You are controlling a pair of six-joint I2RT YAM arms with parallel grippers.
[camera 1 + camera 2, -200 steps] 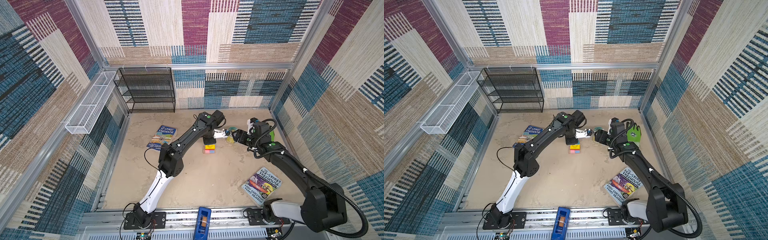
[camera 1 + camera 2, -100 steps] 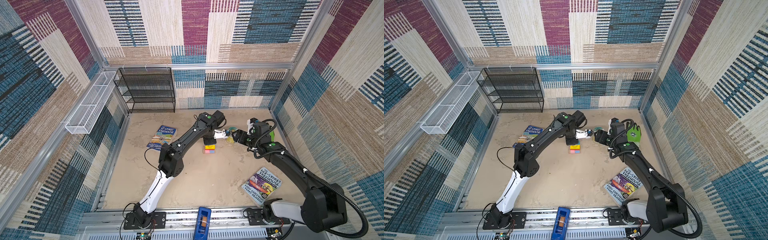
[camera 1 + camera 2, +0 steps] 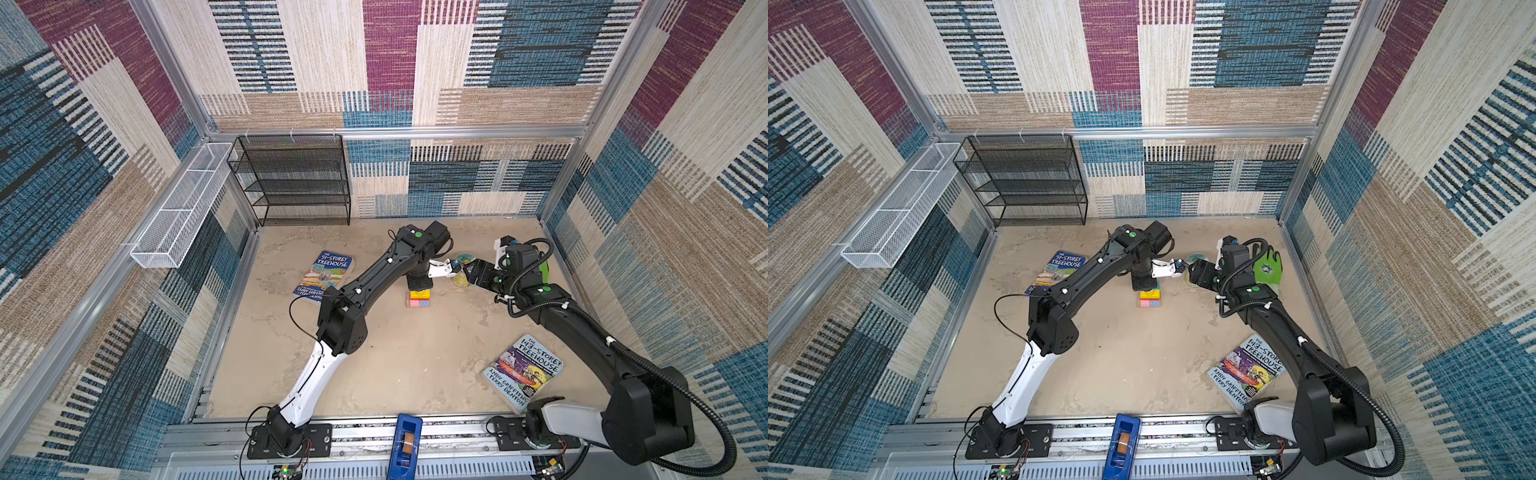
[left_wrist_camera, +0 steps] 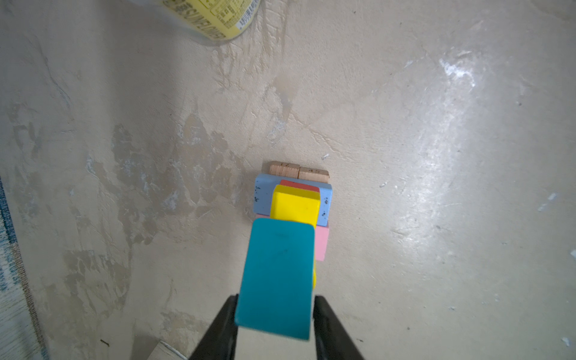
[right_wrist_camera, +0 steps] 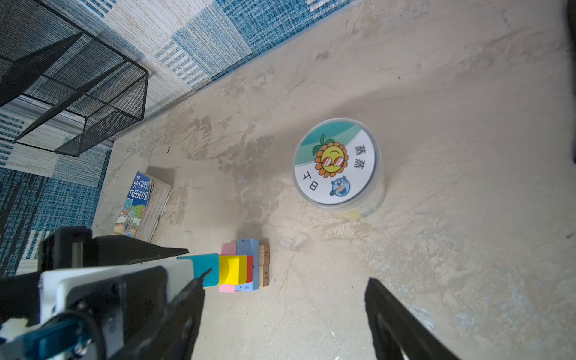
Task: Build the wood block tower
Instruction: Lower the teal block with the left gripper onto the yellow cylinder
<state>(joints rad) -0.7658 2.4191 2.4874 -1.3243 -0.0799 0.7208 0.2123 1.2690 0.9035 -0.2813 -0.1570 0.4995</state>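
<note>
Teal piece (image 4: 277, 274), yellow block (image 4: 296, 202), pink block (image 4: 321, 243)

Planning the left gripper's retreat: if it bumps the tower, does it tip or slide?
Likely tips, not slides: the tower is narrow, several stacked blocks high. The teal piece on top would probably drop first. The plain wood slabs lie flat at the base, so probably stay.

The worktop (image 4: 405, 124) looks like rough, mottled beige plaster, with a shiny patch under the light. The plain wood slabs (image 4: 299, 170) show bare grain. The teal piece (image 4: 277, 274) and yellow block (image 4: 296, 204) are smoothly painted, and the light blue block (image 4: 261, 199) has small dark marks at its ends. The jar (image 5: 336, 162) has a clear plastic lid over printed paper. The rack (image 3: 295, 183) is black metal mesh, and the walls (image 3: 390, 50) are woven cloth.
</note>
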